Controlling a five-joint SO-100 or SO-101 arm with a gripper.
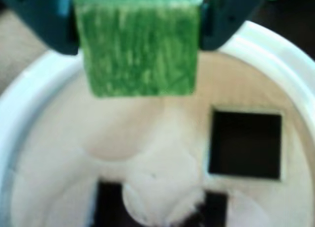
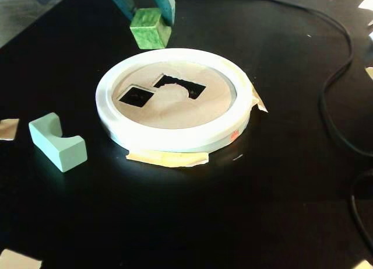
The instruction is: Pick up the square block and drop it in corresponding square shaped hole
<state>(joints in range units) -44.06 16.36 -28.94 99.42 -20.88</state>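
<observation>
The claw (image 2: 150,25) pinches the square block (image 2: 149,28) at the top of the fixed view; the square shaped hole (image 2: 136,95) sits lower, left of middle.

The wrist view is looking steeply down from very close, with the gripper (image 1: 139,37) entering at the top edge and the white-rimmed panel (image 1: 275,54) filling the frame. The fixed view is looking down obliquely from farther back, taking in the whole panel (image 2: 175,135) at centre on the black table (image 2: 280,210). Both are sharing the panel.
</observation>
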